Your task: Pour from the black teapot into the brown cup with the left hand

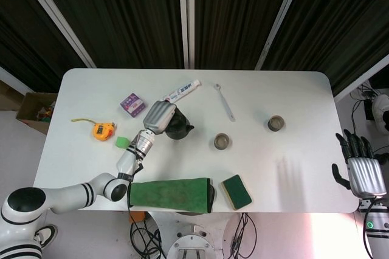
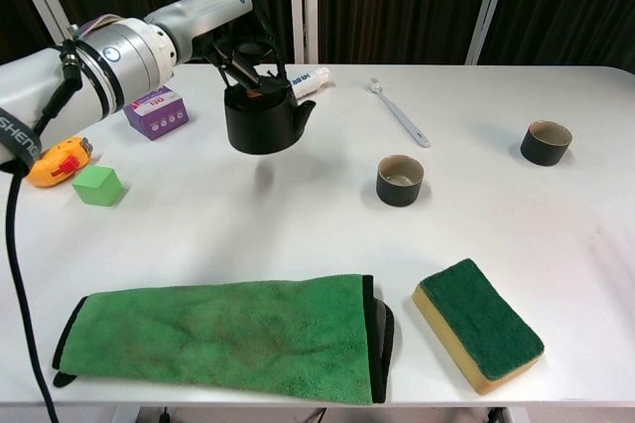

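My left hand (image 2: 233, 38) (image 1: 158, 116) grips the handle of the black teapot (image 2: 263, 121) (image 1: 177, 127) from above and holds it off the table, spout pointing right. A shadow lies on the table beneath it. The nearer brown cup (image 2: 400, 180) (image 1: 222, 141) stands upright to the right of the teapot, apart from it. A second brown cup (image 2: 546, 142) (image 1: 276, 123) stands further right. My right hand (image 1: 363, 171) hangs off the table's right edge, fingers apart and holding nothing.
A folded green cloth (image 2: 223, 335) and a green sponge (image 2: 478, 336) lie along the front edge. A toothpaste tube (image 2: 310, 79), toothbrush (image 2: 400, 113), purple box (image 2: 156, 110), green cube (image 2: 99, 186) and orange tape measure (image 2: 55, 162) sit around the teapot.
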Robot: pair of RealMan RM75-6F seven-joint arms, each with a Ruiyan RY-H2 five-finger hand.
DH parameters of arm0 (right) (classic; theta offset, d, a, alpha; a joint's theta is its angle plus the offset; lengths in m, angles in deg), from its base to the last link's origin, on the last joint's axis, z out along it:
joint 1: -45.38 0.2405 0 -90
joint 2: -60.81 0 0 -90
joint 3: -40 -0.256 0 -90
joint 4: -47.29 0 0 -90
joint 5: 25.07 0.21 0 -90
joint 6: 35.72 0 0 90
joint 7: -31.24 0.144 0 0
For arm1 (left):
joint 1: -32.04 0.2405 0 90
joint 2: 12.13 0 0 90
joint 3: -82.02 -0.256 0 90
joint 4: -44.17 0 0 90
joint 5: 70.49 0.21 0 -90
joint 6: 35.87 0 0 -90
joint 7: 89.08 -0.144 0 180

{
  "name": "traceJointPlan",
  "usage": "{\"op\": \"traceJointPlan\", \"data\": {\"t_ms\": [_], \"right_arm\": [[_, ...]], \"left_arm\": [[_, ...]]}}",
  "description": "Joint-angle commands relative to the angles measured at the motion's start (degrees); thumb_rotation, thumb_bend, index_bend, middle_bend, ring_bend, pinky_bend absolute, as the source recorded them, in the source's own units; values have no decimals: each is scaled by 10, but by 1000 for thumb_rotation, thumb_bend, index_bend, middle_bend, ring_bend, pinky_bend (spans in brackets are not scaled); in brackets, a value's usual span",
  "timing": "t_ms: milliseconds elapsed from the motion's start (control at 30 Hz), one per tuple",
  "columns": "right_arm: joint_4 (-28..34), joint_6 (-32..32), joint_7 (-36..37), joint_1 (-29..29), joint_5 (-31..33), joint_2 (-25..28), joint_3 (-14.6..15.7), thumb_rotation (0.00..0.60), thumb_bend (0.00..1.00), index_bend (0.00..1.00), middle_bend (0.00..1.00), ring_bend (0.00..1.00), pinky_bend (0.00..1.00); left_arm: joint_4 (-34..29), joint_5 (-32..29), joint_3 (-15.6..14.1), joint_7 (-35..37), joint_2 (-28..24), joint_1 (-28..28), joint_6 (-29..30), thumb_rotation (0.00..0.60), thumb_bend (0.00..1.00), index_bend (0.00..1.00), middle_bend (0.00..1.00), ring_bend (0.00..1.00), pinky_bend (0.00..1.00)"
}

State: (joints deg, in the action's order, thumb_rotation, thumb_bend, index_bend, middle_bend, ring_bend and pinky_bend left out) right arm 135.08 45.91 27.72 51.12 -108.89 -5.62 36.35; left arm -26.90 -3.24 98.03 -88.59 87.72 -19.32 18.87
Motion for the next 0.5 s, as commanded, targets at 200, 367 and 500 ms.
{"op": "traceJointPlan", "data": {"t_ms": [200,367,500], "right_arm": [[2,-1,-4,2,-1,-1,0,600,450,0,0,0,0],[1,4,-5,2,-4,-2,-2,600,448,0,0,0,0],[-4,7,-10,2,-6,-6,-2,600,423,0,0,0,0]], "left_arm": [[10,9,2,24,7,4,1,600,279,1000,1000,1000,429],[18,19,1,38,10,3,0,600,266,1000,1000,1000,427],[20,27,3,51,13,4,3,599,256,1000,1000,1000,427]]}}
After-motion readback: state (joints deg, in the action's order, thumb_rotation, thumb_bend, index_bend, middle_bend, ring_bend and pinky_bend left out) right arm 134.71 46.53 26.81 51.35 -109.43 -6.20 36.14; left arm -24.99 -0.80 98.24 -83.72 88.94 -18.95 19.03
